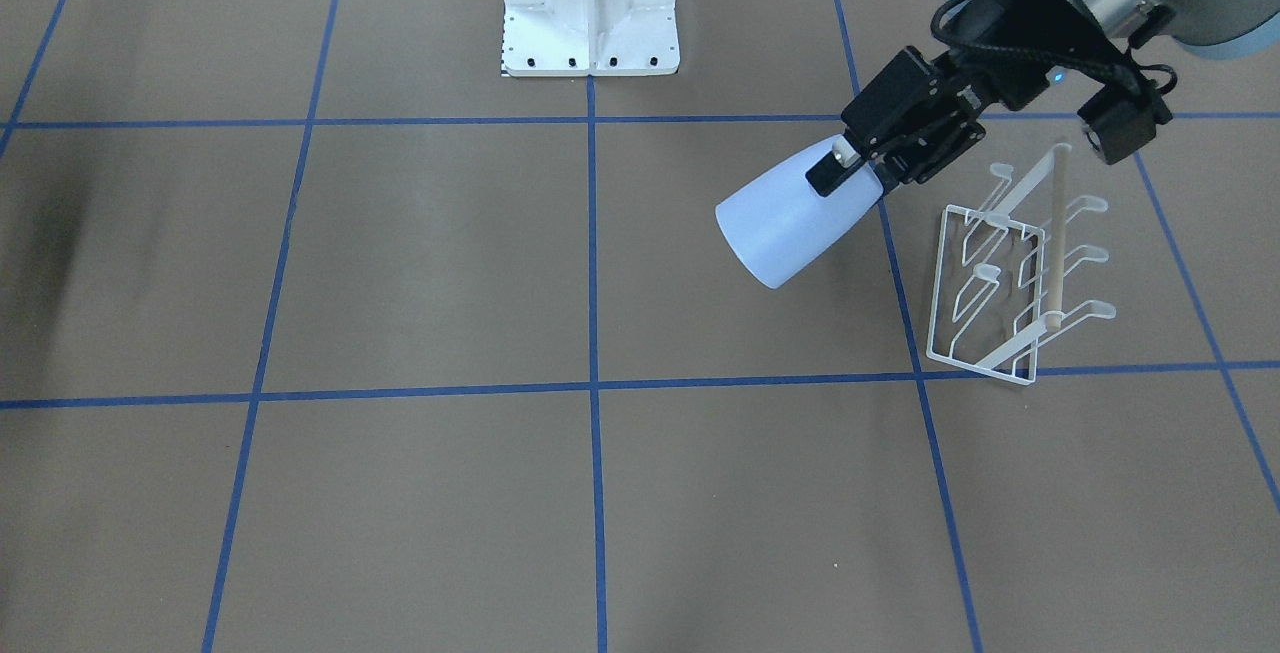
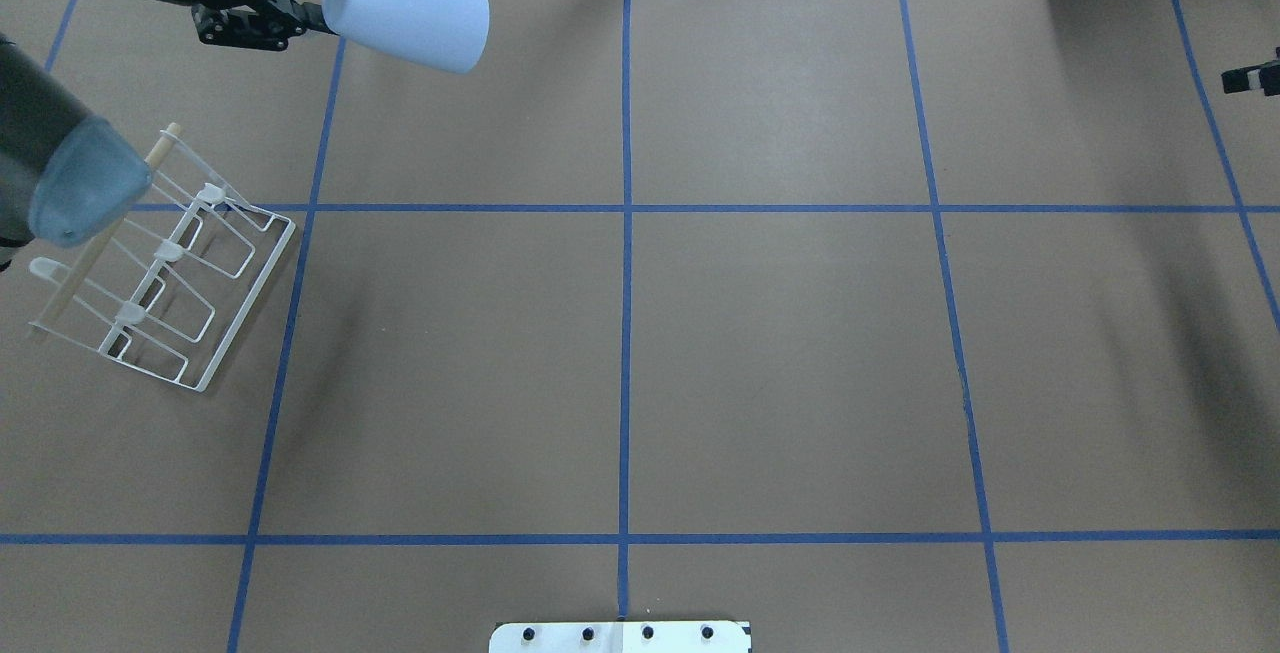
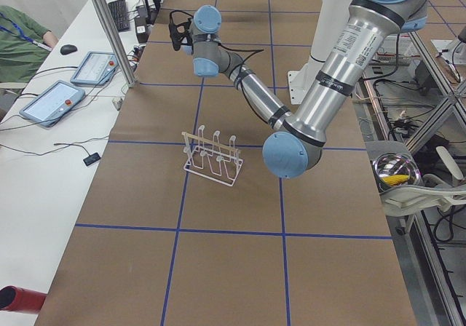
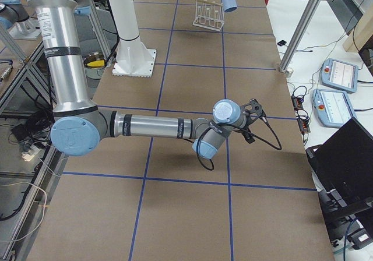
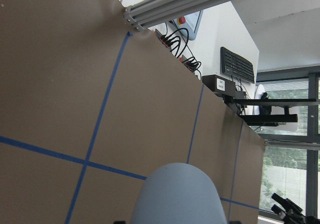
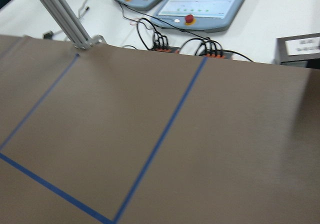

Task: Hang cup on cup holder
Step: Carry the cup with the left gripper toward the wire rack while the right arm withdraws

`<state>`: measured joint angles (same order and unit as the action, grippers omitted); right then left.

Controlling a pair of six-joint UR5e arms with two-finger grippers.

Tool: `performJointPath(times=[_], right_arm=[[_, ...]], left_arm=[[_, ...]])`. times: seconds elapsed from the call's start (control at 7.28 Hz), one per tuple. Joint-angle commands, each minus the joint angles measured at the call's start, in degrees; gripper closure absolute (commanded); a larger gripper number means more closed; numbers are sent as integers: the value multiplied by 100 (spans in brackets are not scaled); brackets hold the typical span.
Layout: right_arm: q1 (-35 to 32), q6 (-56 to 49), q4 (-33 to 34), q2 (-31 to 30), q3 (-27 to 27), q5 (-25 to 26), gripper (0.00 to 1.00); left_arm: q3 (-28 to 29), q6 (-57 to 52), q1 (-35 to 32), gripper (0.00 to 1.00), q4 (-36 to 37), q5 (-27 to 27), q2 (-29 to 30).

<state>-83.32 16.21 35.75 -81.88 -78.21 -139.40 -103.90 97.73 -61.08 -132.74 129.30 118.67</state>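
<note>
My left fingers (image 1: 838, 165) are clamped on the narrow end of the plain pale-blue tapered plastic cup (image 1: 788, 225), one finger on each side of its wall. The cup hangs in the air above the brown tabletop (image 1: 450, 263), tipped on its side, and its wide end points away from my fingers. The white wire cup holder with the light wooden rod (image 1: 1020, 278) stands on the tabletop behind my fingers, nearer my wrist, apart from the cup. My right fingers (image 4: 254, 110) reach out low over the tabletop, well apart from both; they are wide open.
</note>
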Motion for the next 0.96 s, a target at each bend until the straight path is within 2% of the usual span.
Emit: performJointPath(times=[0.0,0.27,0.55,0.69,0.82], right_arm=[[-429,-1644,1822,-196,-44,263,0],[-465,-1692,3090,-267,-176,666,0],[-492,-1700,4791,-232,-534,774,0],[-588,-1700,5740,-310,-1085,774,0],[-615,-1700,6246,-633,-1691,766,0]], left_arm=[[-190,-1346,-350,100,1314,86,-19],[-604,-2429,-457,100,2476,52,-178],[-876,-3098,-685,100,2910,25,-484],[-964,-3537,-729,100,3260,16,-555],[-1026,-3898,-739,100,3681,-10,-573]])
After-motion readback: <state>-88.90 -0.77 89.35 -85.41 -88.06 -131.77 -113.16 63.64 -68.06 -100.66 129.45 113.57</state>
